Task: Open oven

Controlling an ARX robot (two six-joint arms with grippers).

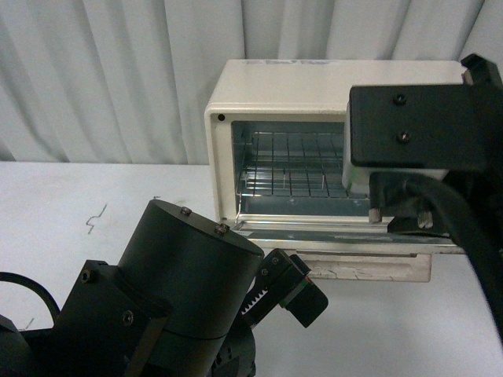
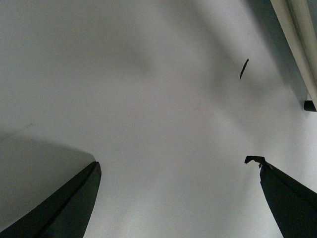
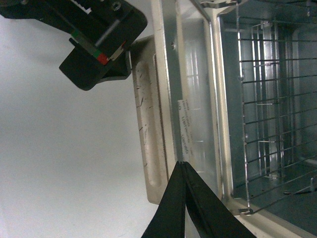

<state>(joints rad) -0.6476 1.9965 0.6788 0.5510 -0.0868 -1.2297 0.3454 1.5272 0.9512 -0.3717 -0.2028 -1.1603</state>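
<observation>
The oven (image 1: 275, 86) sits on the far right part of the worktop (image 1: 71, 196). Its door (image 1: 338, 236) is dropped flat towards the near side, with the handle (image 1: 369, 271) at the near edge. By the look of it the opening is done or nearly so.

The right end effector (image 3: 182, 166) is narrow, its fingers pressed almost together with nothing seen between them. Its tips are over the inner face of the door, close to the handle. The left end effector (image 2: 176, 161) is spread wide and empty above bare worktop, just left of and nearer than the handle.

Risks from here:
- If the door is sprung, it could swing back up once the right arm lifts away.
- Downward pressure on the flat door could strain the hinges or tip the light oven forward.
- A careless sweep of the left arm could knock the handle and shove the oven.
- The right arm hides the oven's right side, so clearance there cannot be judged.

Inside the oven, the rack (image 1: 291, 169) spans the cavity and carries nothing visible.
</observation>
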